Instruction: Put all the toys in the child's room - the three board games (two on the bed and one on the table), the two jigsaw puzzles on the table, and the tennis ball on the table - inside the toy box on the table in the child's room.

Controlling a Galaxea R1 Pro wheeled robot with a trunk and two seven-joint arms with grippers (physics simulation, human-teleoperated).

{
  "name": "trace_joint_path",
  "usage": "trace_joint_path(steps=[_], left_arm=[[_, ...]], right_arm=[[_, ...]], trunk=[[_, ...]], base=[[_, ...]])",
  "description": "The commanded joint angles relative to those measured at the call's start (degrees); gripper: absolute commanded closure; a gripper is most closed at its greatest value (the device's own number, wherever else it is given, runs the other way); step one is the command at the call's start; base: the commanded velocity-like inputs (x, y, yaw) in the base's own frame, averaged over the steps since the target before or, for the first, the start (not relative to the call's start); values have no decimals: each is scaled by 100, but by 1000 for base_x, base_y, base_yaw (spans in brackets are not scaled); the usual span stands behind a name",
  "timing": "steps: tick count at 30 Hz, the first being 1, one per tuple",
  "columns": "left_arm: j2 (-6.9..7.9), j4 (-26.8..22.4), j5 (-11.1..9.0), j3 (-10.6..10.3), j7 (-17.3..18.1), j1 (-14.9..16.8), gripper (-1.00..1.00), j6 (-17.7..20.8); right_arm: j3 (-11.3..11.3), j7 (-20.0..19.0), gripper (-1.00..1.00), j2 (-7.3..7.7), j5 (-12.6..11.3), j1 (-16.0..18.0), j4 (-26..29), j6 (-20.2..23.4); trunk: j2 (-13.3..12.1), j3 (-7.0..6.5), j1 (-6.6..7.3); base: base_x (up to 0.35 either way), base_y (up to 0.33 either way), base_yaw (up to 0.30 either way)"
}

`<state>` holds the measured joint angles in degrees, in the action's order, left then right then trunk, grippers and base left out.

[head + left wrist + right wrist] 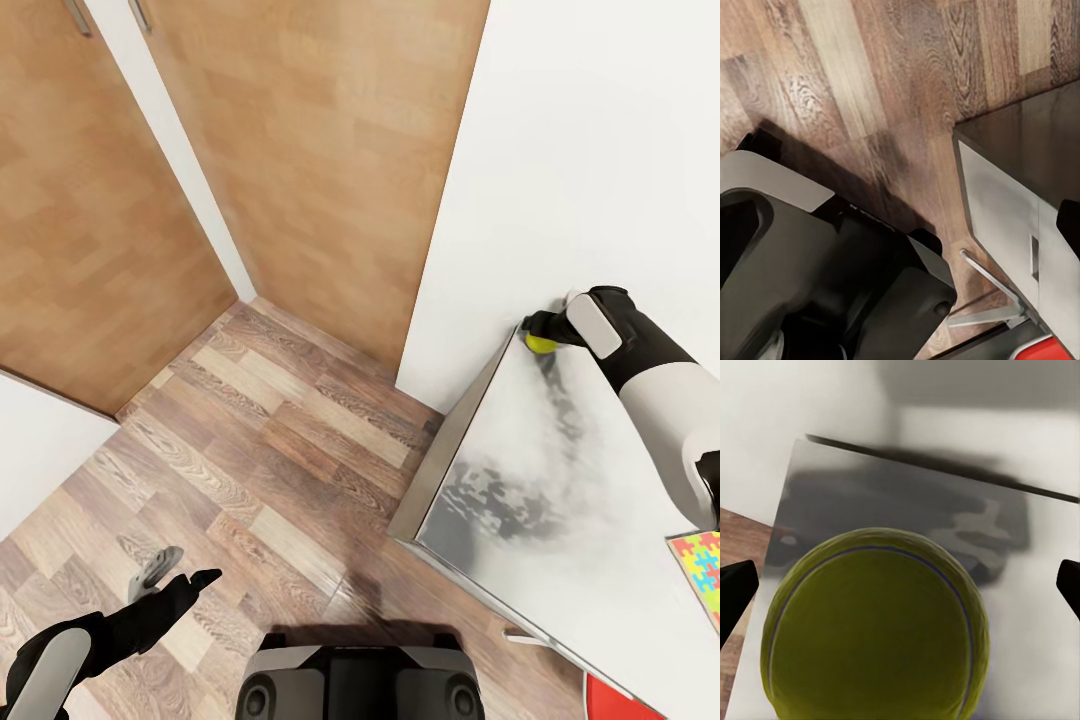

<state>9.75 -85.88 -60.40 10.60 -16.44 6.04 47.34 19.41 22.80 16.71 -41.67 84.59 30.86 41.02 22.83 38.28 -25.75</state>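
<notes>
Wood-plank floor and wooden wardrobe doors fill the left of your head view; the glossy pale table occupies the lower right. At its far corner, right of centre against the white wall, the round, felt-textured tennis ball rests on the tabletop. Your right gripper is at the ball, its dark fingertips spread wide either side, not pinching it. A bright jigsaw puzzle lies flat at the right edge. Your left gripper, lower left, hangs parted and empty over the floor.
</notes>
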Motion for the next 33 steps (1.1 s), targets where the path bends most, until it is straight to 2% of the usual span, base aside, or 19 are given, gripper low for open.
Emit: trace_joint_path(steps=[1,33], left_arm=[[0,-7,-61,3,-53,3,-100,21],[0,-7,-60,3,-53,3,-100,21]], right_arm=[[46,49,-100,8,-60,5,8,12],[46,49,-100,7,-72,-17,8,16]], trunk=[[9,8,-3],[9,9,-3]], base=[[0,0,0],[0,0,0]])
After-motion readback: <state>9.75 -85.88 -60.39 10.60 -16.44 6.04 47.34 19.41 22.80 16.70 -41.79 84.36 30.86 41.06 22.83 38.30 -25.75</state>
